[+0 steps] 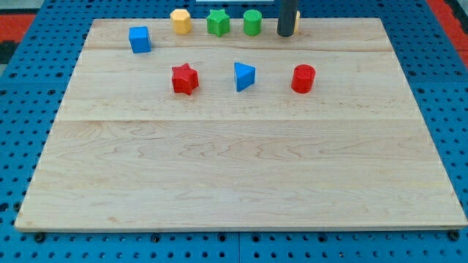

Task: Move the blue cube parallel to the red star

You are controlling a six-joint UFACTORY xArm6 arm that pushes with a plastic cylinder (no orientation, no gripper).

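Note:
The blue cube sits near the board's top left corner. The red star lies below and to the right of it, in a row with a blue triangle and a red cylinder. My tip is at the view's top, right of centre, far to the right of the blue cube. It stands in front of a yellow block that is mostly hidden behind the rod.
Along the top edge stand a yellow hexagon, a green star and a green cylinder. The wooden board rests on a blue pegboard surface.

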